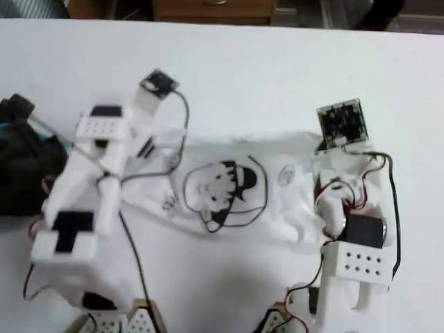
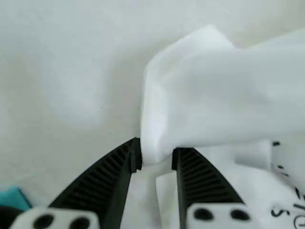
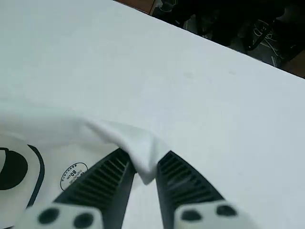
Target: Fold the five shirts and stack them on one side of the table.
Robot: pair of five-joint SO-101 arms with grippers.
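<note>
Left tool (image 2: pixel 156 155) and right tool (image 3: pixel 143 161) each pinch the shirt (image 1: pixel 277 208).

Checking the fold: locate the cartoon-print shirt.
High view: the shirt lies at the middle of the table, one end pinched in the left claw, the other in the right claw.

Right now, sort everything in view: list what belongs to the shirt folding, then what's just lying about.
Job:
- white shirt with cartoon print
- left gripper and right gripper, each clamped on a shirt edge
- table
- dark cloth heap by the left arm, probably more shirts

Lying about:
- wooden furniture beyond the table
- dark clutter with cables behind it
</note>
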